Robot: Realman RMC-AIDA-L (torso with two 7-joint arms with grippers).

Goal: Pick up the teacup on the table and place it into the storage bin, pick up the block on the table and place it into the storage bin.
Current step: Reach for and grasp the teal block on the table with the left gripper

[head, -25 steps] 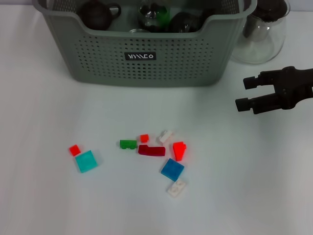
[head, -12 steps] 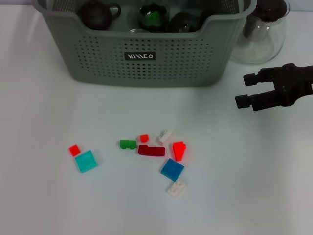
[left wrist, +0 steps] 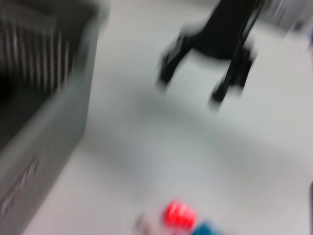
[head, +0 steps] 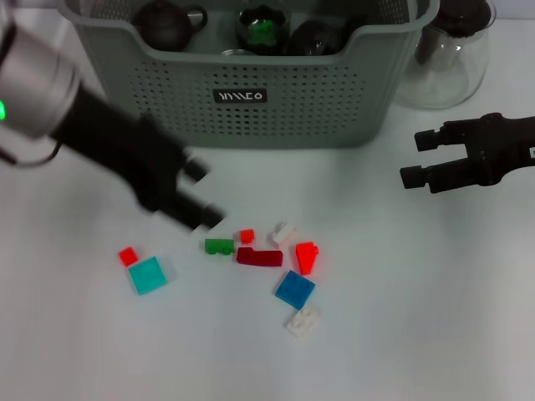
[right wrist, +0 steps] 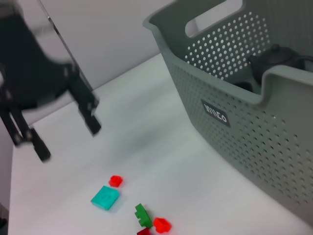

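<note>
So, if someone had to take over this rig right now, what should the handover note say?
Left gripper: open and empty, well above the table just behind the green block.
Right gripper: open and empty, hovering at the right, in front of the glass pitcher.
Storage bin: at the back, dark teaware already inside; no teacup shows on the table.
Blocks: all on the table, including the teal block, blue block and dark red block.
Left to do: pick up a block and drop it in the bin.

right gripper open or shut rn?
Open. In the head view the right gripper hangs beside the storage bin, its two fingers clearly apart with nothing between them.
</note>
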